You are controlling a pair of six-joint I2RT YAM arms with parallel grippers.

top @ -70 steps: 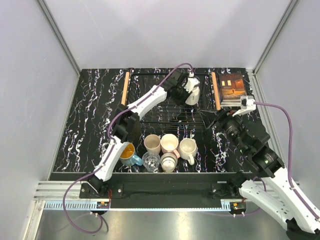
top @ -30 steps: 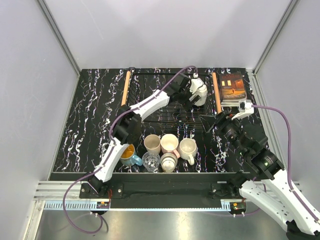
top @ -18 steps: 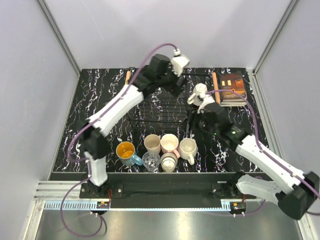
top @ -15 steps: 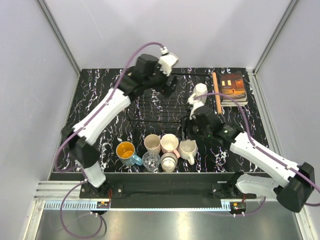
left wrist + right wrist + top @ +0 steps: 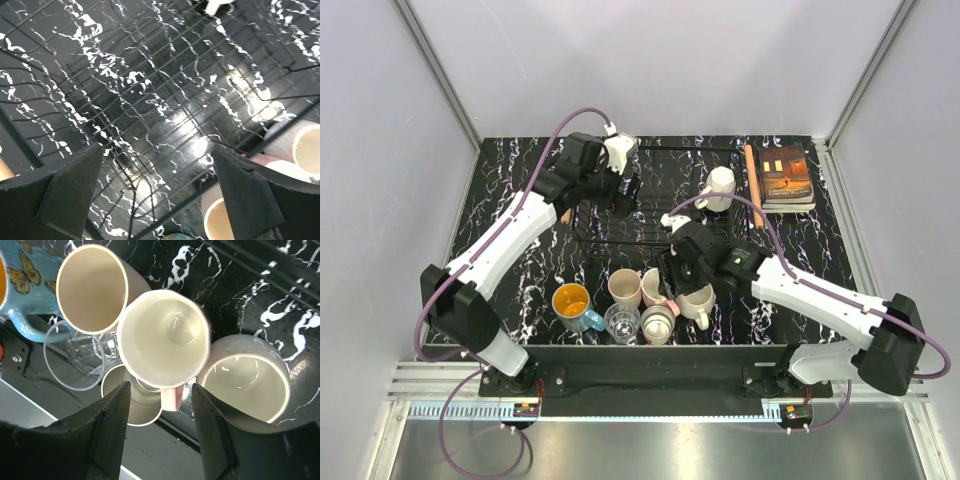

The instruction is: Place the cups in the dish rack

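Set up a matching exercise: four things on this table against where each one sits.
Things:
1. white mug
2. blue butterfly mug
3. book
4. glass tumbler

Places:
A. farthest left in the near group
B. outside the dish rack, at the far right corner
C. inside the dish rack, at its right end
D. at the front, just right of the blue butterfly mug

Pairs: 1-C, 2-A, 3-B, 4-D

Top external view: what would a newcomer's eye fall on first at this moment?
The huddle of cups at the near edge of the table stands out, above all the blue mug with its orange inside at the left end. The right gripper hangs open right over the pink mug in that huddle. Farther back, one white mug sits alone in the black wire rack, near an orange-brown book.
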